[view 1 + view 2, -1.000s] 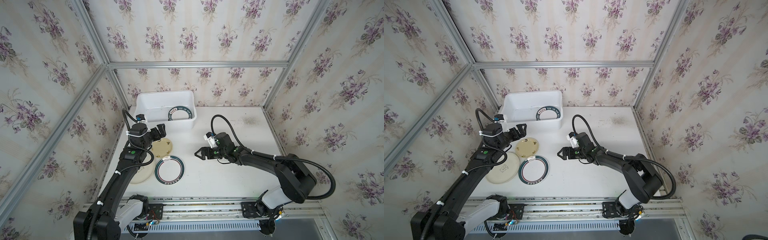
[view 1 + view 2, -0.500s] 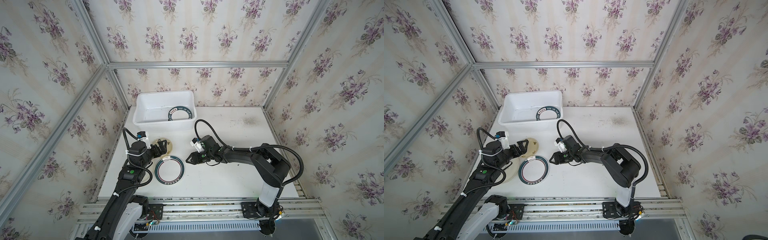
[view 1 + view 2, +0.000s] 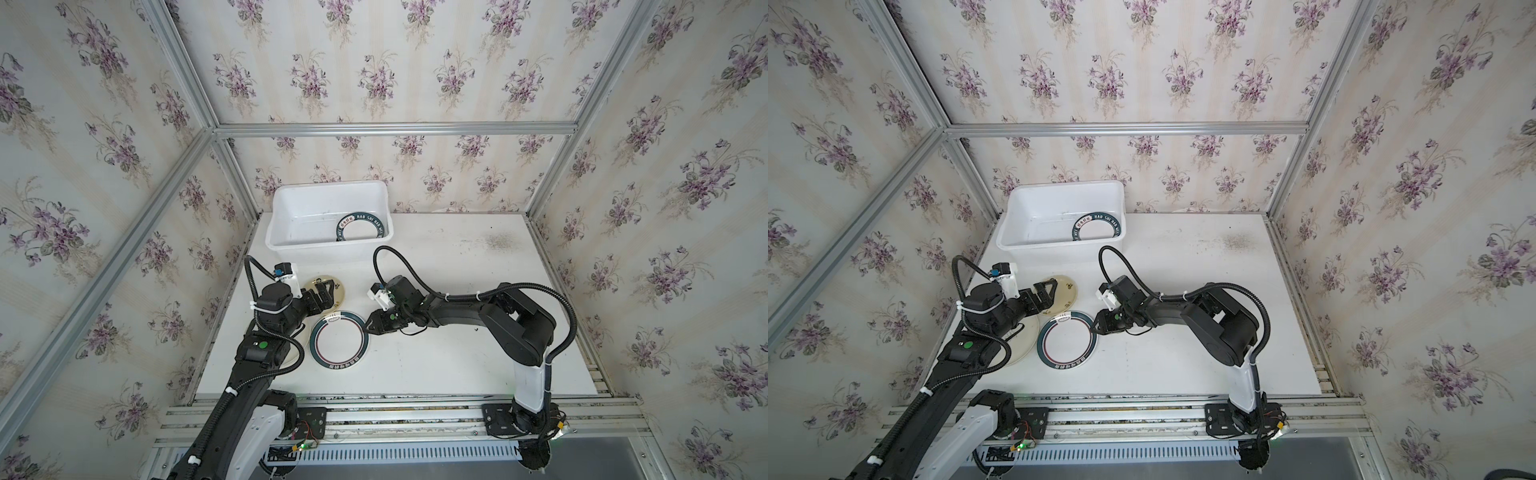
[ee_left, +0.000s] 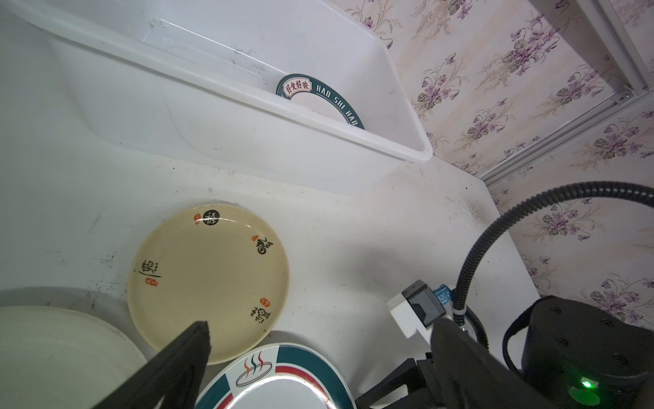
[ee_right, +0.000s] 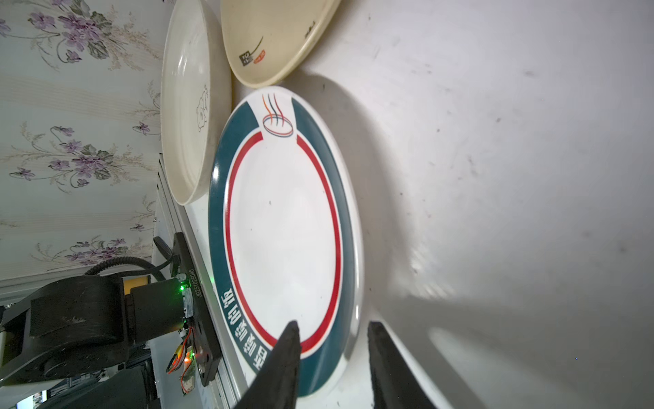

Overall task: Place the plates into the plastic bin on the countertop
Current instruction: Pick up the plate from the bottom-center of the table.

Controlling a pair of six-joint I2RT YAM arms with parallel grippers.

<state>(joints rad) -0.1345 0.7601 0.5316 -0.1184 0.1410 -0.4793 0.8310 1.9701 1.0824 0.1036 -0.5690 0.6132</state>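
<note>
Nearest, left of centre on the tabletop [image 3: 436, 357], a green-rimmed plate [image 3: 338, 341] lies flat, white inside with a thin red ring. Just left of it a cream plate [image 3: 1022, 341] lies mostly under the left arm; whether the two rims touch I cannot tell.

The right tool [image 5: 332, 348] sits low at the green-rimmed plate's right edge. It is narrow and astride the rim: one finger [image 5: 288, 350] is over the green band, the other is outside the rim, close to the tabletop. Whether they already pinch the rim I cannot tell.

A little farther, a small beige plate [image 4: 208, 279] with dark characters lies flat, its near edge just beside the green-rimmed plate. The left tool [image 4: 320, 324] is spread wide and holds nothing. In both top views it hangs over the beige plate's left part.

Farthest, left of centre against the wall [image 3: 415, 166], stands the bin [image 3: 328, 246]. One lettered plate [image 3: 360, 226] with a dark-green band is inside, at its right end. The other three plates are on the tabletop, outside the bin and near of it.
</note>
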